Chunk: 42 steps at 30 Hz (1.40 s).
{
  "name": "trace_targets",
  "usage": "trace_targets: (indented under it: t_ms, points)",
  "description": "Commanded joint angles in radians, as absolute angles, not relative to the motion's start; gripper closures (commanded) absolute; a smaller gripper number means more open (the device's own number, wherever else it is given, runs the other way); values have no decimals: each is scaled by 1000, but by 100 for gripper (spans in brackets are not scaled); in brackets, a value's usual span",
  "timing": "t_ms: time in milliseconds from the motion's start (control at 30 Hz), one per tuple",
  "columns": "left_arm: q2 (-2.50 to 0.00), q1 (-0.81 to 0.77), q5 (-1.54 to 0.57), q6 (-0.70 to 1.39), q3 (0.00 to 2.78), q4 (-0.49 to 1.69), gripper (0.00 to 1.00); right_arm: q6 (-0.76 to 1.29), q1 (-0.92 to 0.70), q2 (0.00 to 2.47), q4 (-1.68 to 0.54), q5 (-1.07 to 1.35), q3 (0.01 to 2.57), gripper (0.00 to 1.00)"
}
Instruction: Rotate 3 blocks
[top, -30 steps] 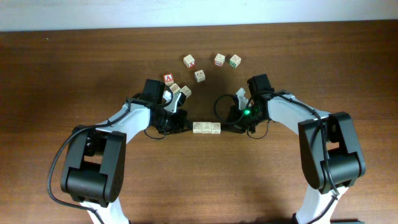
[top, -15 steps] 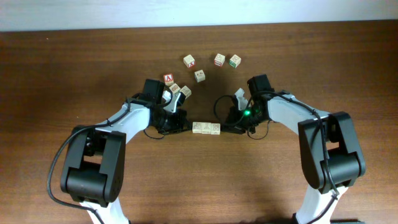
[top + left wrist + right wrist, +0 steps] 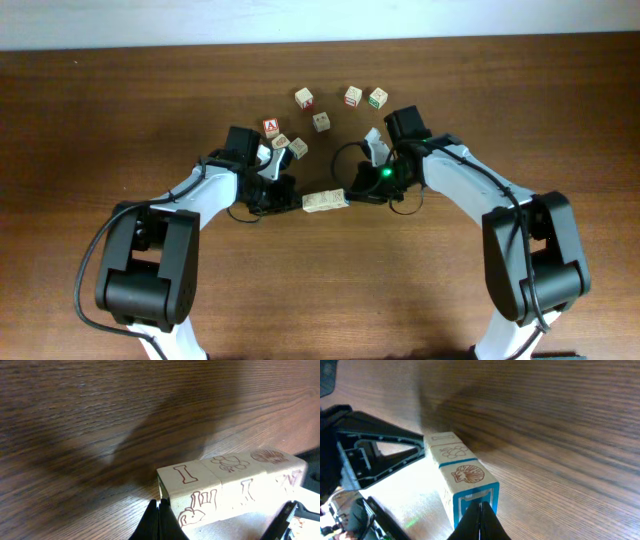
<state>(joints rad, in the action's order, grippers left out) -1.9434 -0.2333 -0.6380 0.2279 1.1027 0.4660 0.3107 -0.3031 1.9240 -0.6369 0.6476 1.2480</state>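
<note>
Three wooden alphabet blocks (image 3: 325,202) are held end to end in one short row, its right end lifted off the brown table (image 3: 560,110), in the gap between the two arms. The row sits slightly askew, its right end a little higher than its left.

The left gripper (image 3: 159,519) has its fingers pressed together with nothing between them. Its narrow tip meets the outer end face of the "I" block (image 3: 189,473), low down near the table. The right gripper (image 3: 481,519) is pressed together in the same way and is also empty. Its tip is set against the blue-bordered end face of the shell block (image 3: 468,474) at the other end of the row.

Neither tool pinches a block. Each seems to serve as a blunt pusher, and with one at each end the row is trapped between them. That would keep the three cubes flush against one another, so they could turn as a single bar rather than scatter. The right gripper is raising its end while the left stays low, which tilts the row upward.

Several loose cubes, among them the red "A" cube (image 3: 270,126) and the green-faced cube (image 3: 377,98), sit well apart toward the far edge. There they are likely clear of the tilting row
</note>
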Motion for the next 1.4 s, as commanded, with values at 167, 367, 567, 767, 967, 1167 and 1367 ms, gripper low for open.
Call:
trace_targets:
  t_ms: [167, 367, 567, 767, 967, 1167, 1367]
  points:
    - [-1954, -250, -700, 207, 1097, 460, 100, 323, -413, 1902, -654, 604, 1319, 96]
    - [-1954, -250, -700, 207, 1097, 460, 100, 331, -455, 1902, -674, 544, 1350, 96]
    - [-1954, -250, -700, 208, 1097, 460, 100, 330, -459, 1902, -707, 514, 1381, 96]
    - [-1954, -251, -700, 208, 1097, 460, 100, 330, -482, 1902, -708, 483, 1382, 96]
    - [-1954, -251, -700, 208, 1097, 460, 100, 327, -524, 1902, -789, 364, 1452, 96]
    - [-1954, -250, -700, 208, 1097, 460, 100, 327, -569, 1903, -789, 301, 1452, 96]
    - [-1954, -251, -700, 208, 1097, 460, 100, 330, -572, 1906, -778, 301, 1452, 96]
